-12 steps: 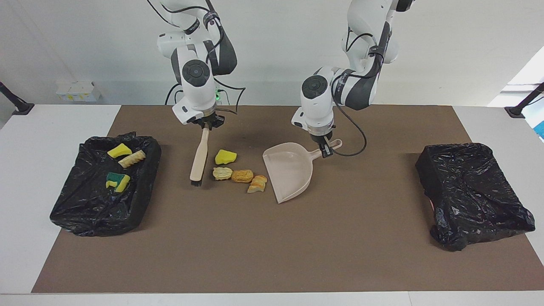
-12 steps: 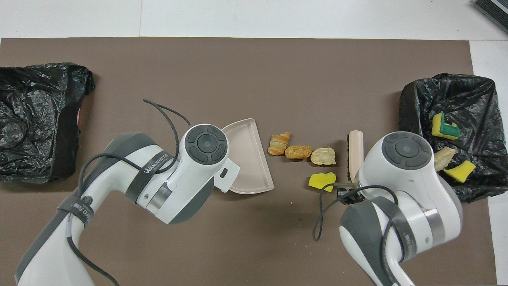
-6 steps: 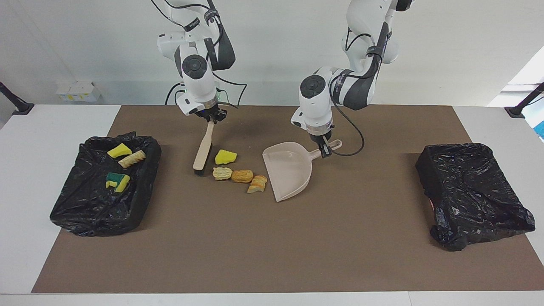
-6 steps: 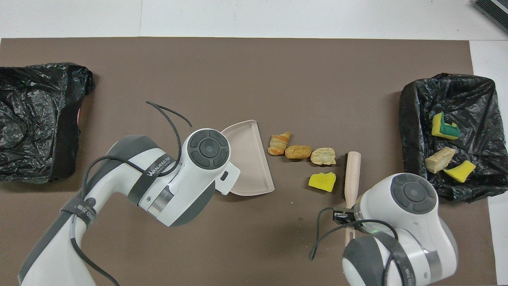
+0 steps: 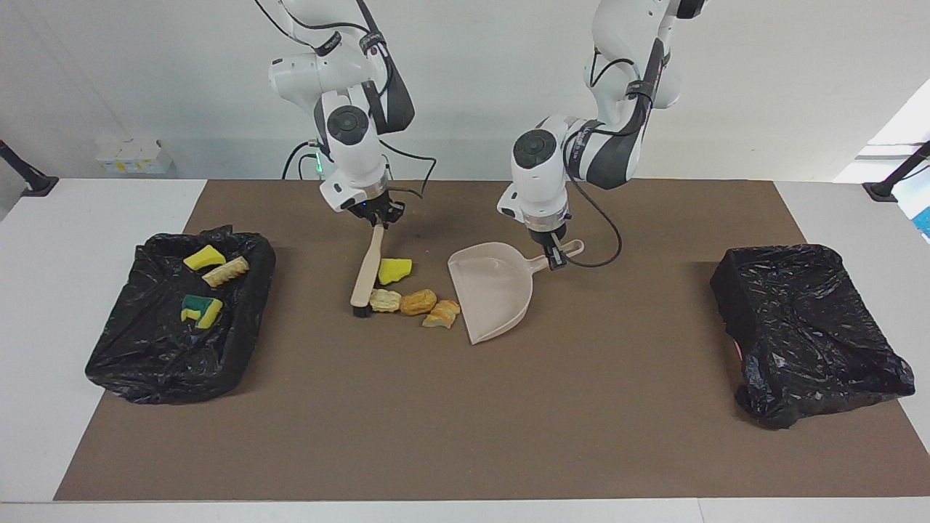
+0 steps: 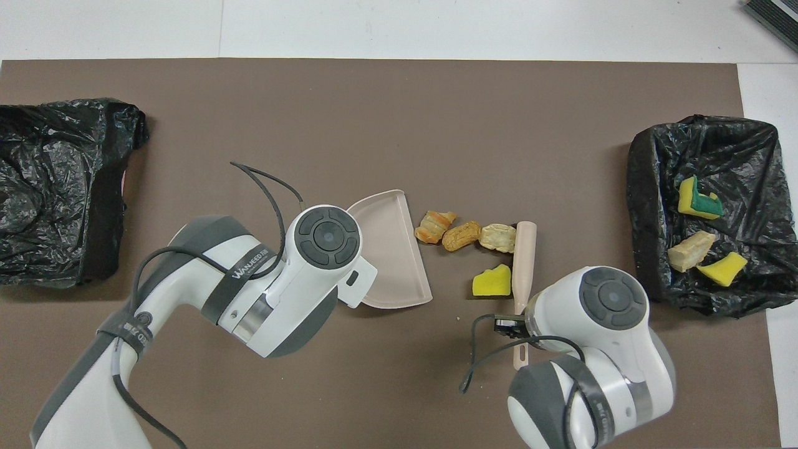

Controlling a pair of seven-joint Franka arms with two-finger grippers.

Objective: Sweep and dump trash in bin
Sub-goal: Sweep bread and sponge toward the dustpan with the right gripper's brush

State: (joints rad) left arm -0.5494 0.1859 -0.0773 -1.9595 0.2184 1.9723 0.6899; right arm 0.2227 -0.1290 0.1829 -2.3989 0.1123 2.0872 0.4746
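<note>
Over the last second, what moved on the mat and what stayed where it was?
The right gripper, shut on the brush, swept it toward the dustpan, bunching four trash pieces closer to its mouth. The left gripper kept holding the dustpan's handle. Both bins are unchanged.

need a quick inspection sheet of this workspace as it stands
surface: brown mat on a white table.
job's things: four loose trash pieces between brush and dustpan; three more pieces in the bin at the right arm's end; second bin at the left arm's end shows none.
clutter: nothing seen.
grippers: right gripper shut on the brush handle, bristles down by the trash; left gripper shut on the dustpan handle, pan mouth facing the trash.
cables: black cable loops from each wrist, off the mat.
surroundings: white wall, small white box at the table's edge.
</note>
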